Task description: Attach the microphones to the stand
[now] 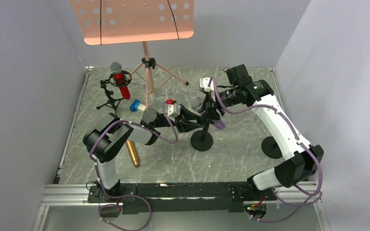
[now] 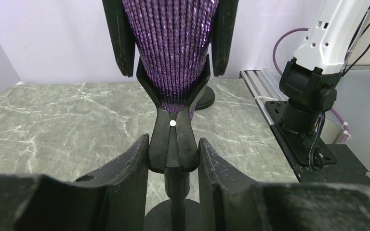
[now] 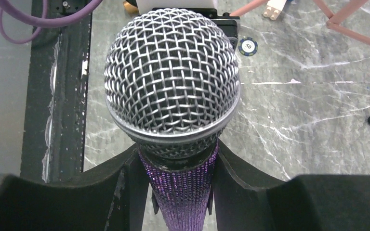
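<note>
Status: about one of three done, second in hand.

- Red mic [image 1: 121, 79] sits upright in the small tripod [image 1: 110, 98] at the back left. Looks finished.
- Gold mic [image 1: 133, 153] lies flat on the worktop [image 1: 231, 159] near the left arm, untouched. Not yet mounted.
- A second round base [image 1: 271, 147] shows by the right arm, half hidden. Probably the gold one's spot, but I can't see its clip.
- Purple mic [image 3: 172, 72] is at the round-base stand [image 1: 202, 140] mid worktop, being fitted.

Right tool [image 3: 178, 147]: closed down to mic width, with a finger on each side of the glitter body just under the mesh head. It grips the purple mic.

Left tool [image 2: 173, 144]: narrowed onto the clip [image 2: 172, 122], fingers flanking its lower part just above the post. It looks in contact and seems to be bracing the clip.

Mic vs clip, from the left wrist view: the body sits between the two prongs, tail end out past the fork on the far side, roughly in line with the post. I can't tell whether it's pushed fully home.

Left to do, as I read it: seat the purple mic, release it, then pick up the gold one and mount it.
</note>
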Robot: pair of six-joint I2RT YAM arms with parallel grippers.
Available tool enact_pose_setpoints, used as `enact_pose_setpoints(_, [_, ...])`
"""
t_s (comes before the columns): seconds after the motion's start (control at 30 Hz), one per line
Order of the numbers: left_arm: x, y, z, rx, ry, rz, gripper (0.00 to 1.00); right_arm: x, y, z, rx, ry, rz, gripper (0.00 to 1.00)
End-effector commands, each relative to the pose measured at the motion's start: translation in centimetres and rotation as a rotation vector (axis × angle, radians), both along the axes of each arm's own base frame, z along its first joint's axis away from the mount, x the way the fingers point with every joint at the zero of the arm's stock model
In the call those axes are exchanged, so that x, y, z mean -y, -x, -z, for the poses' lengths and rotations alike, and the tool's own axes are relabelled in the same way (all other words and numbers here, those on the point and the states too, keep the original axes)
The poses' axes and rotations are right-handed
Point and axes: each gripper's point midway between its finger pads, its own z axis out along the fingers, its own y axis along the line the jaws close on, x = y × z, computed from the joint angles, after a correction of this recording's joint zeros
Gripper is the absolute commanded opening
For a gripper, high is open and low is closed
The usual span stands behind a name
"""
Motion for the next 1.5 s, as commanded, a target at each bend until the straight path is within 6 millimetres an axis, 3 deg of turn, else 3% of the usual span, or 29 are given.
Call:
enact_pose_setpoints(0.0, [-0.1, 0.9, -2.9, 0.100, 0.062, 0.027, 0.19, -0.7, -0.4, -0.3, 0.070, 0.050, 0.006, 0.07])
enact_pose_setpoints(0.4, [-0.2, 0.8, -2.8, 0.093, 0.064, 0.023, 0.20, -0.4, -0.3, 2.0, 0.034, 0.146, 0.022, 0.09])
enact_pose_setpoints(0.47, [-0.3, 0.7, -2.9, 0.092, 0.071, 0.015, 0.34, -0.5, -0.3, 1.9, 0.037, 0.140, 0.025, 0.10])
enact_pose_setpoints(0.6, [-0.8, 0.6, -3.2, 0.092, 0.096, -0.026, 0.75, -0.6, -0.2, 1.5, 0.038, 0.127, 0.026, 0.12])
enact_pose_setpoints(0.67, [-1.0, 0.6, -3.4, 0.096, 0.104, -0.042, 0.85, -0.7, -0.1, 1.4, 0.030, 0.123, 0.019, 0.14])
enact_pose_setpoints(0.87, [-1.6, 0.7, -3.4, 0.096, 0.111, -0.073, 0.98, -0.7, 0.2, 0.9, 0.023, 0.107, 0.018, 0.32])
enact_pose_setpoints(1.03, [-2.6, 0.6, -2.9, 0.095, 0.095, -0.135, 0.99, -0.3, 0.4, -0.4, 0.040, 0.083, 0.029, 0.65])
enact_pose_setpoints(1.1, [-3.2, 0.5, -2.3, 0.092, 0.077, -0.175, 0.99, -0.1, 0.5, -1.2, 0.055, 0.062, 0.035, 0.85])
enact_pose_setpoints(1.17, [-3.8, 0.7, -1.9, 0.095, 0.062, -0.206, 0.99, 0.3, 0.4, -1.9, 0.070, 0.041, 0.052, 0.99])
enact_pose_setpoints(1.47, [-6.7, 2.0, -0.8, 0.091, 0.000, -0.307, 0.99, 2.3, 1.3, -3.7, 0.076, -0.057, 0.061, 1.00])
